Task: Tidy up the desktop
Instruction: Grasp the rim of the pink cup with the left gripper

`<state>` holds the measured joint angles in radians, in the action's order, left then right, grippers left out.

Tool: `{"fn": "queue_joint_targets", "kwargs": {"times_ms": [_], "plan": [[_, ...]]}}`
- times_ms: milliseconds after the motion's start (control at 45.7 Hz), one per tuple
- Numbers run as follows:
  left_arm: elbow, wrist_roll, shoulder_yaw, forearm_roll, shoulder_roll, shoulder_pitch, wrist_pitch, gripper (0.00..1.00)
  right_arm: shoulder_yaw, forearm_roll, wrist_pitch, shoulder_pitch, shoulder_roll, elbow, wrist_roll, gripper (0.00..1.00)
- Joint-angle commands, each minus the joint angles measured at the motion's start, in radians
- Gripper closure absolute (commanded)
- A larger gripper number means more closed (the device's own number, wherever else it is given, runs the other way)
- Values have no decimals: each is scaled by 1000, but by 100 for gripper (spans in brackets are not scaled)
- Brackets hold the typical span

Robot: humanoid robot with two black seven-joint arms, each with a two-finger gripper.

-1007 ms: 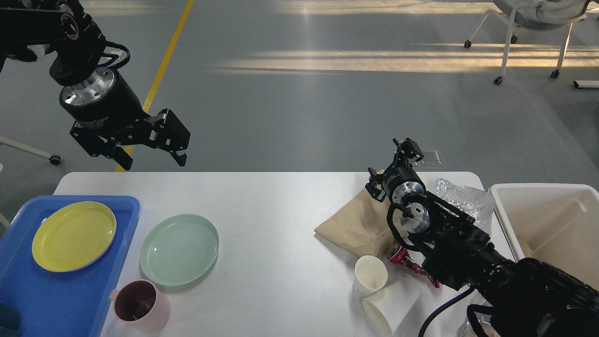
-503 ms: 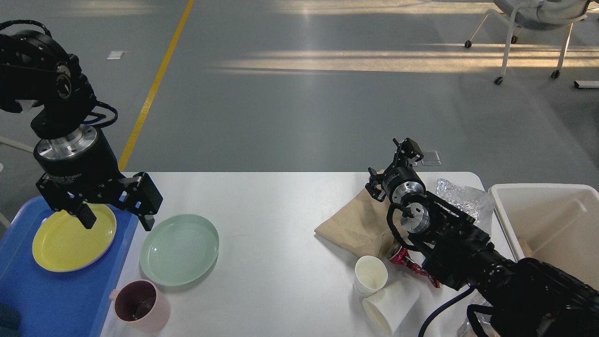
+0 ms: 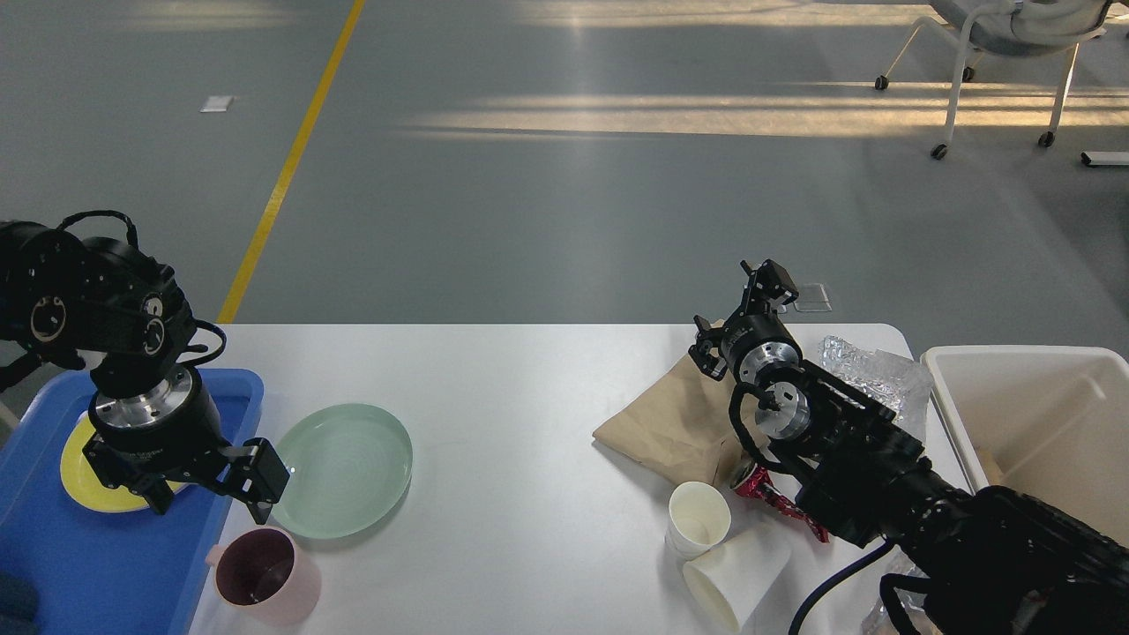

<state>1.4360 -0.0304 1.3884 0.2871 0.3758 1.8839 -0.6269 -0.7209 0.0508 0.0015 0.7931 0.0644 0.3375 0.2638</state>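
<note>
With your left gripper [image 3: 210, 504] spread open low over the blue plastic tray's [image 3: 106, 573] edge, empty, beside the pale green round plate [image 3: 340, 468] on the wide white desktop [image 3: 529, 423], you seem to be lining up a dish pickup, so next centre on one rim before closing; your right gripper is open, empty and still.

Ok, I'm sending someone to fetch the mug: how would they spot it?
Go to the blue tray at the desktop's left end. Just off its near right corner, in front of the green plate, stands the mug. It is the only pink thing there, dark maroon inside, unlike the white paper cups far right.
</note>
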Motion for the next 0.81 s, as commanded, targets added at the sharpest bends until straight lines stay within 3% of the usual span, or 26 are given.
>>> {"fn": "queue_joint_targets", "kwargs": {"times_ms": [0,657,788], "plan": [[0,-3,0,20,0,-60,32,0,0,0,2,0,0,0,0,0],[-5,-5,31,14,12,-187,53,0,0,0,0,0,0,0,0,0],[-6,-8,31,9,14,-213,108,0,0,0,0,0,0,0,0,0]]}}
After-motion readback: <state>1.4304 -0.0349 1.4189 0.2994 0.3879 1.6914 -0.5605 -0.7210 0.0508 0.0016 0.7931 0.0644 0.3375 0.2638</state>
